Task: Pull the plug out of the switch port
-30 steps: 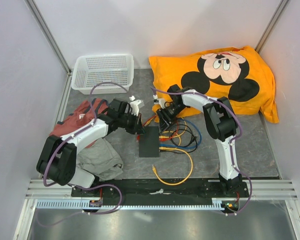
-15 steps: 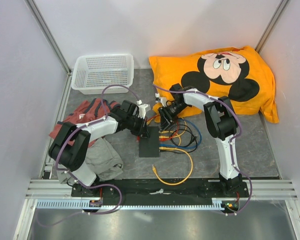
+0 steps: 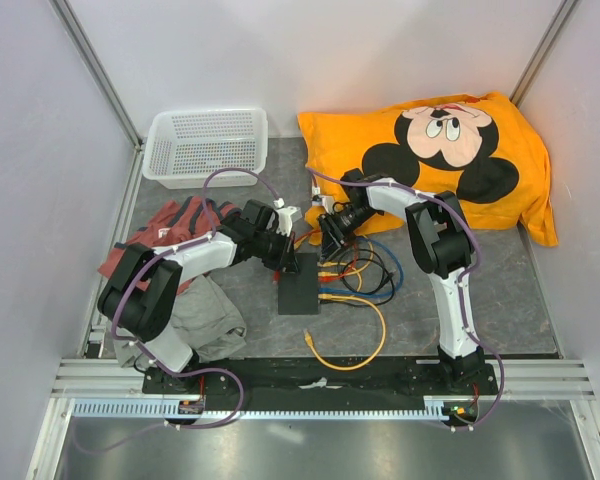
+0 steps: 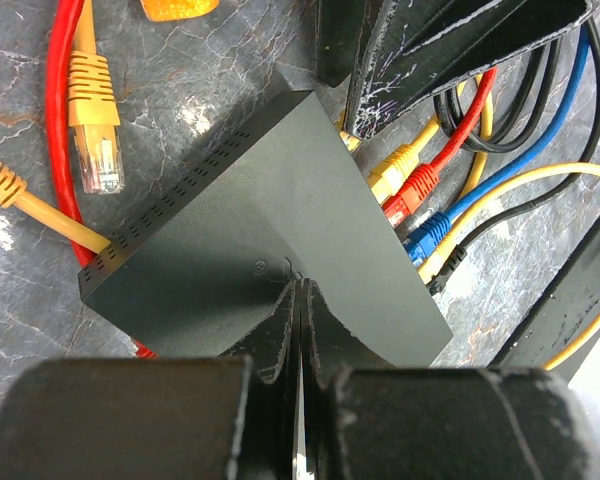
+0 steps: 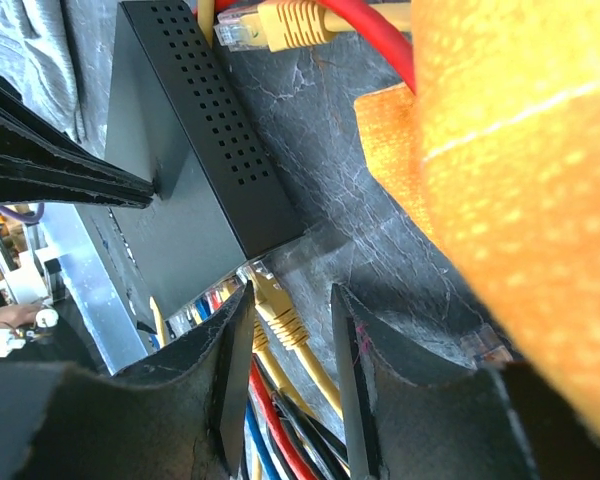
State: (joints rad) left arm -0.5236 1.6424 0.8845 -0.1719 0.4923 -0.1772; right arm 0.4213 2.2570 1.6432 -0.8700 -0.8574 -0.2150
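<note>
**Top view**
- Switch: one (image 3: 300, 285), a flat black box mid-worktop (image 3: 500, 300), between my two arms.
- Arms: two. My left arm (image 3: 195, 255) reaches the switch's far end; my right arm (image 3: 435, 235) bends in to its far right corner.
- Leads: a tangle of yellow, red, blue and black right of the switch. One loose yellow lead (image 3: 365, 350) loops toward the near edge.
- Basket: one (image 3: 208, 113), white and perforated, in the far left corner.
- Pillow: one (image 3: 520, 190), orange, printed with a cartoon mouse face.
- Clothes: two heaps, red (image 3: 160, 235) and grey (image 3: 205, 320), under my left arm.
- Rail: one (image 3: 380, 375), black, along the near edge.

**Left wrist view**
- Left jaws: clenched on nothing, fingers (image 4: 265, 335) pressed together, tips resting on the switch's top.
- Switch (image 4: 270, 220): several rows of vent slots down its side. There is a small mark by my tips, too small to read.
- Plugged boots: three clear, a yellow boot (image 4: 395, 172), a red boot (image 4: 412, 197) and a blue boot (image 4: 420, 237). Further yellow and black leads sit beside the blue, their plugs partly hidden.
- Loose plugs: two. A clear-tipped loose plug (image 4: 90, 150) and a second loose plug (image 4: 0, 180), both yellow, lie left of the switch.

**Right wrist view**
- Right jaws: released, fingers (image 5: 230, 380) parted either side of the yellow plug (image 5: 278, 312). A gap shows on one side of the plug.
- Yellow plug: one, seated in the port at the switch's corner.
- Switch (image 5: 195, 170): its side is dotted with vent holes. My left fingers touch its top.
</note>
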